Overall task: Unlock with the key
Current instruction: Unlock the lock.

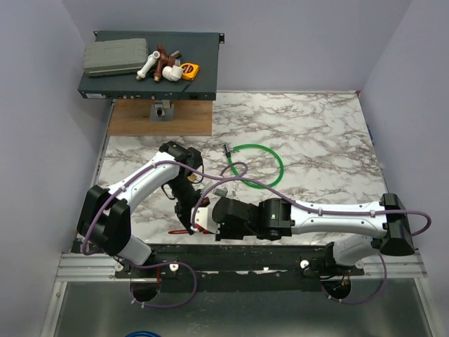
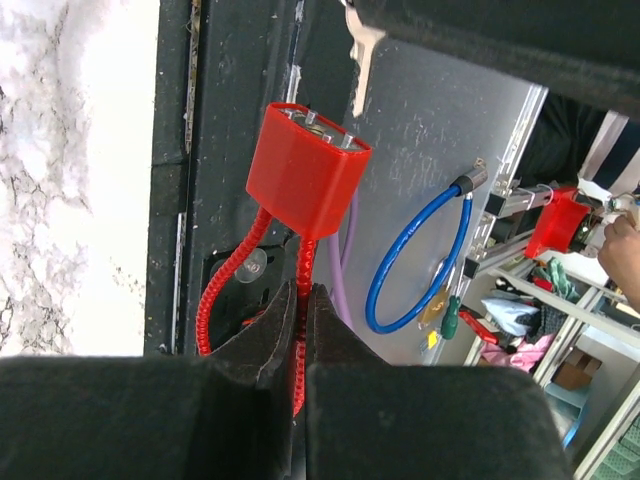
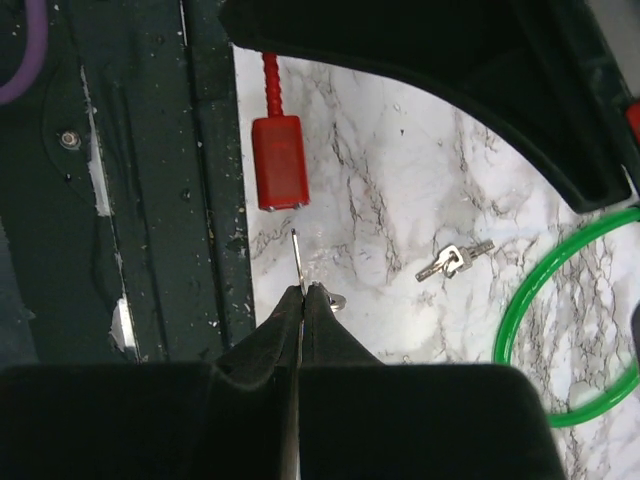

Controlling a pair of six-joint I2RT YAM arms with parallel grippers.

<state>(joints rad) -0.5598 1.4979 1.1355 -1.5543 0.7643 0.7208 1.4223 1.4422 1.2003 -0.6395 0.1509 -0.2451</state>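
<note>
The likeliest failure lay at the right jaws. They were pinched fully shut on the head of the small flat silvery metal key (image 3: 297, 260), which showed edge-on with only its thin blade standing clear of the fingertips. So slight a hold could let the key pivot or slip if its tip met the casing off the keyway, and it might then drop. The blade's tip was near the boxy red padlock (image 3: 279, 165) but apart from it, with a visible gap. In the left wrist view the tip looked offset towards one side of the lock's top face, so I judged that a straight push would strike the face rather than enter. Whether the blade's turn matched the slot could not be told.

The left jaws were closed as well, clamped on the red ribbed cable shackle (image 2: 307, 258) just beneath the lock body. That cable looked flexible, so the lock could swing away under the key's push.

Both pairs met at the near edge of the white-and-grey marbled worktop (image 1: 316, 133), left of its middle. Further in, a spare bunch of small silver keys (image 3: 455, 262) lay flat on the worktop. Beyond it, towards the middle, lay a green cable hoop (image 3: 500, 345), well apart from both jaws.
</note>
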